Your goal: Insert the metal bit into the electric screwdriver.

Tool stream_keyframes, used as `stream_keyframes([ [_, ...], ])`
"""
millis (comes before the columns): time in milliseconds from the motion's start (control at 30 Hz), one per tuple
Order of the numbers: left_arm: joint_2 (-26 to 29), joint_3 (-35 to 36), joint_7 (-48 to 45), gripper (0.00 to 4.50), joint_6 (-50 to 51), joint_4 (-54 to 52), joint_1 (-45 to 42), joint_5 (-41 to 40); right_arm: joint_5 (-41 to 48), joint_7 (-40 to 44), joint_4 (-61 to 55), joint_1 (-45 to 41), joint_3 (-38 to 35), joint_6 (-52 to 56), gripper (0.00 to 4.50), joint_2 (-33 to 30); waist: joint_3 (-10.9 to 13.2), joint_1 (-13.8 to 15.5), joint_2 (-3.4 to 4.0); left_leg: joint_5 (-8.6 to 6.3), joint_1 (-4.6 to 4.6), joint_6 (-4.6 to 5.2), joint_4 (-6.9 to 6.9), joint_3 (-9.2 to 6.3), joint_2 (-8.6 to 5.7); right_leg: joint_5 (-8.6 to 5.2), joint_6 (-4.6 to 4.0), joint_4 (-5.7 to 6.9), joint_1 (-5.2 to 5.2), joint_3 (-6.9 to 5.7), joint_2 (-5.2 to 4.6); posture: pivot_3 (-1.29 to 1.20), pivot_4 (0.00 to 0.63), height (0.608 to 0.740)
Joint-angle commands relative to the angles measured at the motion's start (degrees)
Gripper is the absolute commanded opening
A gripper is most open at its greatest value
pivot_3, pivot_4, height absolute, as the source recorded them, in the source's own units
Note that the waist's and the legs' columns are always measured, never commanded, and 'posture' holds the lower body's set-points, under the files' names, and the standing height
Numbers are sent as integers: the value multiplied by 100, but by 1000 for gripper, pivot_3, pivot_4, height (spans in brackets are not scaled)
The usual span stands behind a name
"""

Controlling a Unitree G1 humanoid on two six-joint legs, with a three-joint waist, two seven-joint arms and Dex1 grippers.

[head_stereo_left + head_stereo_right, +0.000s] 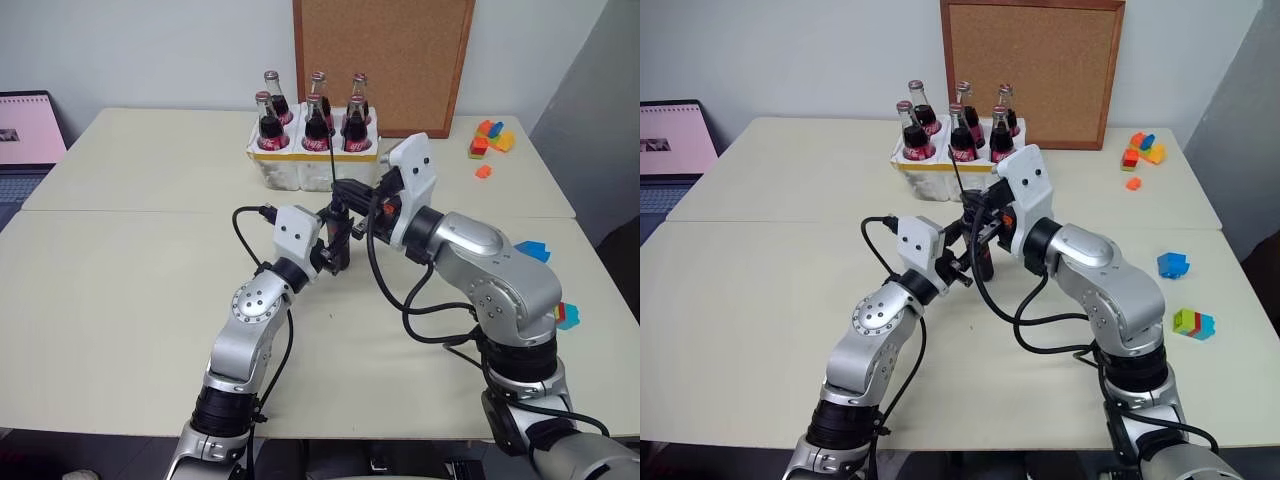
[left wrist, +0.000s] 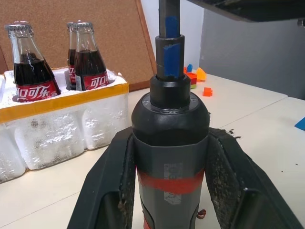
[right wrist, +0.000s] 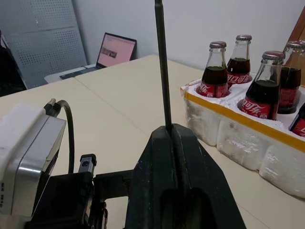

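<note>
The metal bit (image 3: 162,71) stands upright, a thin grey rod pinched at its lower part between the closed fingers of my right gripper (image 3: 170,130). In the head views the rod rises above the two grippers, in front of the bottle crate.

The electric screwdriver (image 2: 169,157) is held upright in my left gripper (image 1: 338,248). Its two black fingers (image 2: 114,191) are closed against the black body on either side, at the height of the red band. The narrow collar at the top of the tool points upward, and a dark shaft with blue marking continues above it. I cannot tell from these views whether the lower end of the rod is seated in the collar or stands just above it.

The two grippers meet above the middle of the table (image 1: 120,290), my right gripper just above and behind my left one, over the seam where two tabletops join.

Behind the grippers sits a white foam crate (image 1: 300,165) with a yellow band, holding six glass bottles (image 1: 269,122) of dark drink with red labels. A cork board (image 1: 385,60) leans against the wall behind the crate. Coloured toy blocks (image 1: 490,138) lie at the far right of the table, and more blocks (image 1: 1173,264) lie nearer on the right side. A laptop (image 1: 675,140) with its screen lit stands at the far left.
</note>
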Motion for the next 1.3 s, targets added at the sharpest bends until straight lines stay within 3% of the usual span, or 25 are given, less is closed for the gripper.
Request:
stream_keyframes([
  [33,-6,-48,-20,1660,-92,-44,-64,38,86,50,-55,69,142,128,0,-15,0,-1,0,0,0,0,-1,0,0,0,0,-1,0,0,0,0,150,740],
  [167,-3,-49,-26,1660,-97,-41,-57,37,109,-46,-105,-22,-153,-78,462,41,0,0,0,0,-2,0,-1,0,0,0,0,-3,0,0,0,0,150,740],
  [533,-13,-69,-15,1660,-113,-22,-89,43,671,-91,-361,-360,-863,91,2689,7,1,2,0,0,-43,0,-2,-1,1,0,1,-16,-33,-2,0,0,150,740],
  [667,120,-28,3,1660,-130,-40,-190,162,945,13,-577,-312,-1055,211,3565,-250,1,2,1,0,-49,0,-3,-1,1,0,1,-17,-37,-3,0,0,150,740],
  [800,608,131,-72,1660,86,-114,-528,351,950,106,-695,-134,-1299,245,4461,-827,2,0,0,0,-50,1,-3,0,0,0,1,-16,-40,-2,0,0,150,740],
  [967,1921,-91,-697,1654,23,223,-1196,1088,1182,361,-847,188,-1689,384,4500,-1593,7,-15,1,0,-59,1,-5,3,-5,0,0,-15,-52,-5,23,0,150,740],
  [1100,2946,-508,-2053,1654,-5,832,-1728,1205,1533,1039,-1090,521,-1917,505,4500,-2516,11,-2,5,0,-90,0,-10,6,-4,-1,-2,-12,-84,-9,39,0,150,740],
  [1300,3417,-1469,-3452,1654,-1088,2028,-2210,1745,1878,2270,-1556,1103,-1792,425,4500,-3984,13,9,10,-1,-104,1,-10,12,-4,-7,0,-29,-85,-8,36,0,150,740],
])
